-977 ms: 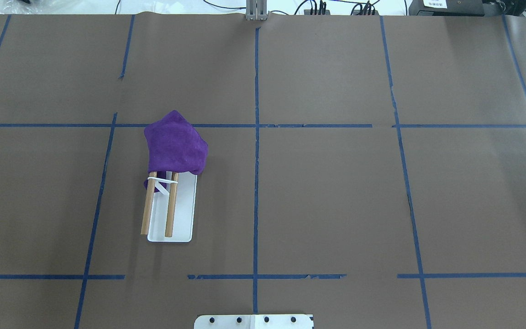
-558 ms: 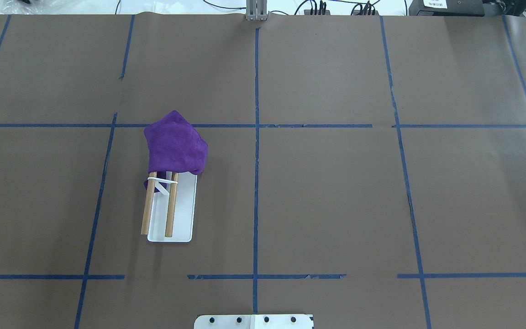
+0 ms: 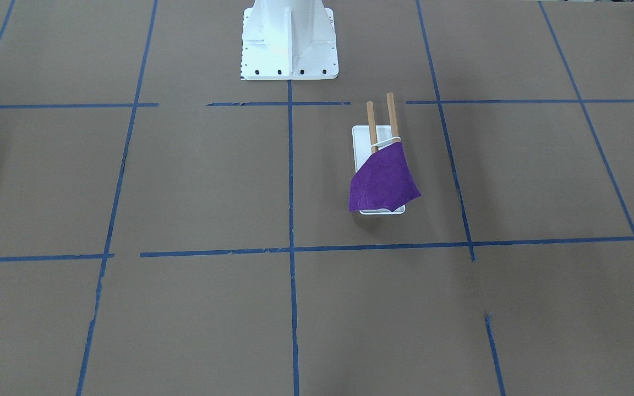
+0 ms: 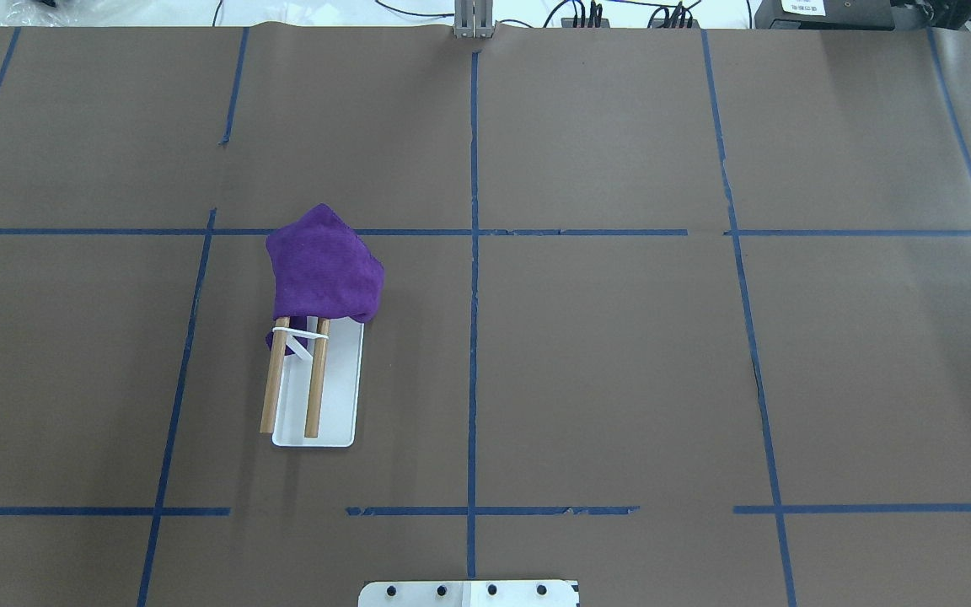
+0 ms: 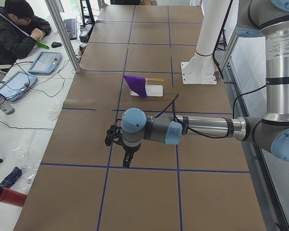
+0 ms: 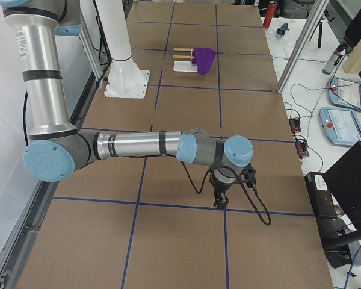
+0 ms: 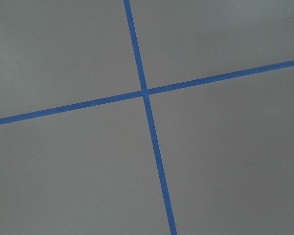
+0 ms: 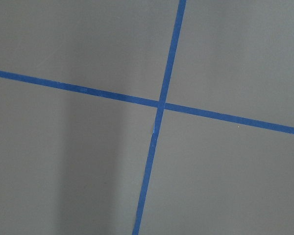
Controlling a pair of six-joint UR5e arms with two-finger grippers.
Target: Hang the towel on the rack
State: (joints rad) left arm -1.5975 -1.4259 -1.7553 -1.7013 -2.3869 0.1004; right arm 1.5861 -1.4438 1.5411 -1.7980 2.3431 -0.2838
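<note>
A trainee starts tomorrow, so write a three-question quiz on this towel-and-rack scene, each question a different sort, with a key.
1. True or false: the towel hangs over one end of the rack.
2. The left gripper is: A) gripping the towel; B) over bare table, far from the rack; C) resting on the rack.
3. How many wooden dowels does the rack have?
Key: 1 true; 2 B; 3 two.

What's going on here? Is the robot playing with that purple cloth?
Nobody is touching it right now. The purple towel hangs draped over one end of the two wooden dowels of the rack. The left gripper and the right gripper are both far off, pointing down at bare table. Whether their jaws are open, I cannot tell.
</note>
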